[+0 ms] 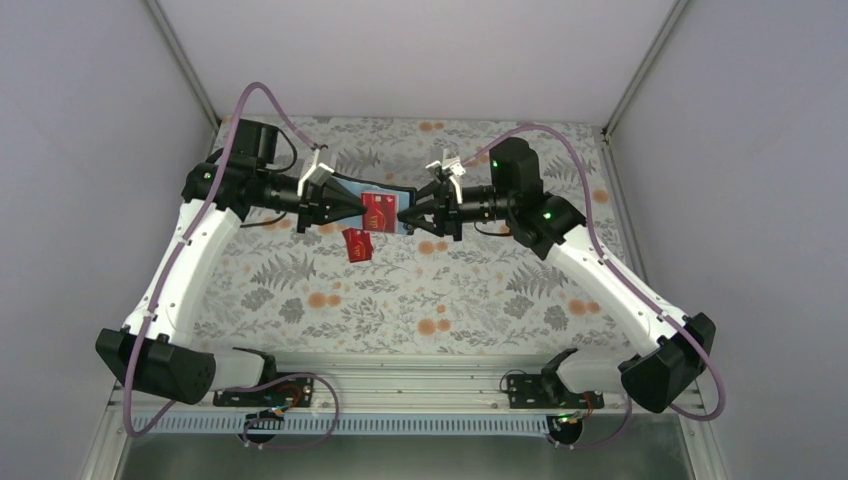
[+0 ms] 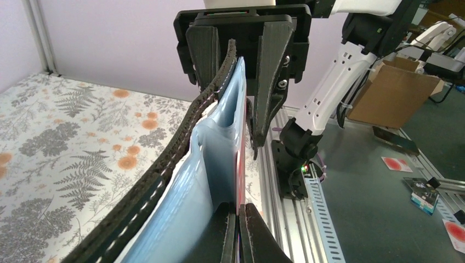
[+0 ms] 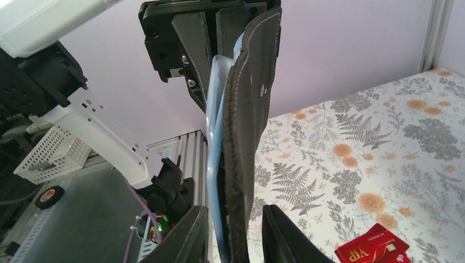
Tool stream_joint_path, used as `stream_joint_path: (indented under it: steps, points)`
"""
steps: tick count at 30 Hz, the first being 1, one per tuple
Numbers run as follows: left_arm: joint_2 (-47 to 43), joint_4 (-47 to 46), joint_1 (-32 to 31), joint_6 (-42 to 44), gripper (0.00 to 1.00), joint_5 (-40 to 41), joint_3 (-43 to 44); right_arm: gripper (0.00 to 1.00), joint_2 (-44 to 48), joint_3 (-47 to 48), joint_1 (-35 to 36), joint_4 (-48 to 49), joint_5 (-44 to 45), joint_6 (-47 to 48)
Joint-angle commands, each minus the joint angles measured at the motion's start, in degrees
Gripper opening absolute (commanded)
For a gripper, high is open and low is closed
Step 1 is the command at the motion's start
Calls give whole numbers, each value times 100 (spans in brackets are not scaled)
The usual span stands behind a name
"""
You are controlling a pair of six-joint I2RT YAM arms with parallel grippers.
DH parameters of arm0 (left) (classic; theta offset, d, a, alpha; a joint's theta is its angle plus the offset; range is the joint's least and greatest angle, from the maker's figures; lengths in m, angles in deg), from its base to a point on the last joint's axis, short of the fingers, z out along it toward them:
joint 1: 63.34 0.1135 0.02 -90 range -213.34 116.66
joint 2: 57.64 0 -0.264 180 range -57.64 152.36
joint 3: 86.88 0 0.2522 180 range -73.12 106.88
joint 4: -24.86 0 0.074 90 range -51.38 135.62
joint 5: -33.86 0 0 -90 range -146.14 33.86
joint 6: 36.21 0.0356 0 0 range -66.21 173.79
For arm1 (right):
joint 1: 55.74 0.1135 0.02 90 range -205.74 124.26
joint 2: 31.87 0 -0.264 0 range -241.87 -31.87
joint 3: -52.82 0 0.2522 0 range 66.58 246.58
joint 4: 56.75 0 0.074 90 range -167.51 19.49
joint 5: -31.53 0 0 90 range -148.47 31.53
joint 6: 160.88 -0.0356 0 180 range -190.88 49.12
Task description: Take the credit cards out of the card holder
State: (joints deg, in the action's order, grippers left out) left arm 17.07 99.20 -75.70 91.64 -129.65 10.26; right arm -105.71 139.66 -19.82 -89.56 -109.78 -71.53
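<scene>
Clamps the left tool (image 2: 237, 235) tight on the edge of the red card in the card holder (image 3: 249, 109), holding it edge-up above the table (image 1: 480, 290). Straddles the holder's far end with the right tool (image 3: 234, 211), jaws apart. Shows one red credit card (image 1: 379, 210) against the blue lining, loose credit cards (image 1: 357, 245) below. Looks light, stiff, slick: pinch the exposed edge, brace the floppy holder.

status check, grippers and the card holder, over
Status: left gripper shut on red card's edge in card holder, held off the table; right gripper open, jaws astride its far end. Red cards on table, another showing in holder. Nothing blocking.
</scene>
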Motion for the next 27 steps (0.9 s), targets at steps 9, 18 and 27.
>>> stream_joint_path:
  steps: [9, 18, 27]
  points:
    - [-84, -46, 11, 101, 2, -364, 75, 4, 5, -1, -33, 341, -144, -169]
    - [-1, 411, 25, 569, 21, -378, 191, 4, 133, -10, -57, 298, -140, -94]
    - [31, 687, 59, 971, 2, -501, 235, 4, 222, -35, -85, 229, -136, -33]
